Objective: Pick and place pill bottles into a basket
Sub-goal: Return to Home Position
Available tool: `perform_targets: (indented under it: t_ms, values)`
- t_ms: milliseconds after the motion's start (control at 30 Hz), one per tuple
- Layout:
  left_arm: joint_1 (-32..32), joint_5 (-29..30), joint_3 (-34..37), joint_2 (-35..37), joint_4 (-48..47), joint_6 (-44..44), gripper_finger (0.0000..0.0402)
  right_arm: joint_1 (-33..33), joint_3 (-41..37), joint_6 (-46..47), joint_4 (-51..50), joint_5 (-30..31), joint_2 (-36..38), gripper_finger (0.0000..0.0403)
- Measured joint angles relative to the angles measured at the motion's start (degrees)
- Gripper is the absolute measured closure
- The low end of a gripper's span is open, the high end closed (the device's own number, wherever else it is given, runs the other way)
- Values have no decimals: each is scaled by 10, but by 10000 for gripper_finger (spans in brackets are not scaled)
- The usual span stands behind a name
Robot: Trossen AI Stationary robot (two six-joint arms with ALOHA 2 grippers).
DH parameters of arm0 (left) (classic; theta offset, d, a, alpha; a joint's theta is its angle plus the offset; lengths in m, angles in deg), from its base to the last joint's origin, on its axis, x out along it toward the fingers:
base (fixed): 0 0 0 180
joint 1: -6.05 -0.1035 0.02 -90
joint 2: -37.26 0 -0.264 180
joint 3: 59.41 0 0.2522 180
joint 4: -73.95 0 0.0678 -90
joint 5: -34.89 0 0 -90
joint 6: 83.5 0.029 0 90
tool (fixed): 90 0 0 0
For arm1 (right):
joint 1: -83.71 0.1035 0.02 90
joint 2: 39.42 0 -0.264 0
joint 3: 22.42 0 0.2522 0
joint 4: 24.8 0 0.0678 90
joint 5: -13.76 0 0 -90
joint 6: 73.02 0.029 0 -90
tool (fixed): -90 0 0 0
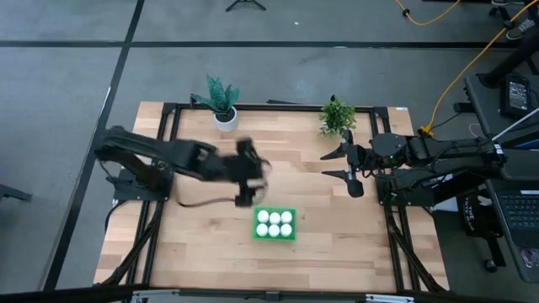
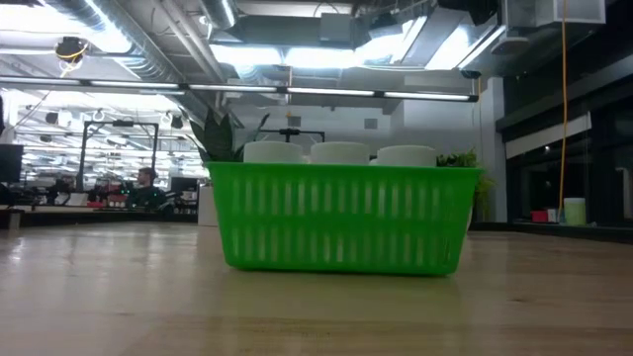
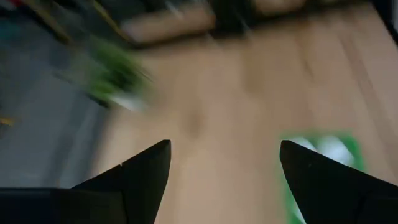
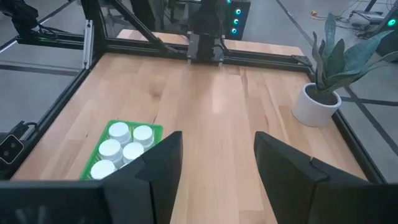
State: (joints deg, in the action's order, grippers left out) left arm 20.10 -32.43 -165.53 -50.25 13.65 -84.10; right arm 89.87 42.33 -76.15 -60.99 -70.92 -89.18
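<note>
The green basket [image 1: 275, 224] sits on the wooden worktop [image 1: 202, 244], close to its near edge and about midway along it. Bare wood lies open on every side of the basket, widest toward the far edge, and a black frame runs round the worktop's rim.

There is one basket, and six pill bottles [image 1: 274, 217] stand upright inside it in two rows of three, white caps up. From table height, three caps [image 2: 339, 151] rise above the basket's rim. Two potted plants stand well beyond the basket at the far edge: a spiky one in a white pot [image 1: 222, 108] and a bushy one [image 1: 337, 114].

The left claw [image 1: 244, 195] hangs over the wood just beyond the basket's far corner on the left arm's side. It is blurred but apart from the basket, and its fingers [image 3: 149, 168] are spread and grasp nothing.

The right claw [image 1: 330, 165] is farther from the basket, out past its other far corner and facing across the worktop. It is also released, with its fingers [image 4: 163, 155] empty.
</note>
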Motion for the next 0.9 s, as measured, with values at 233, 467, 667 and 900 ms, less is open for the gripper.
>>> perform_targets:
  t_ms: [233, 467, 667, 900]
  values:
    - [3, 143, -14, 168, 76, 54, 107, -14, 0, -33, 0, -1, 21, 202]
    - [2, 209, -6, 301, -55, -19, 107, -105, -108, -1, 20, 0, 170, 202]
    - [-25, 214, 154, 409, -102, -82, 107, -144, -271, 85, 90, -2, 356, 202]
    - [-61, 57, 486, 651, 101, -158, 107, -144, -361, 113, 114, -10, 469, 202]
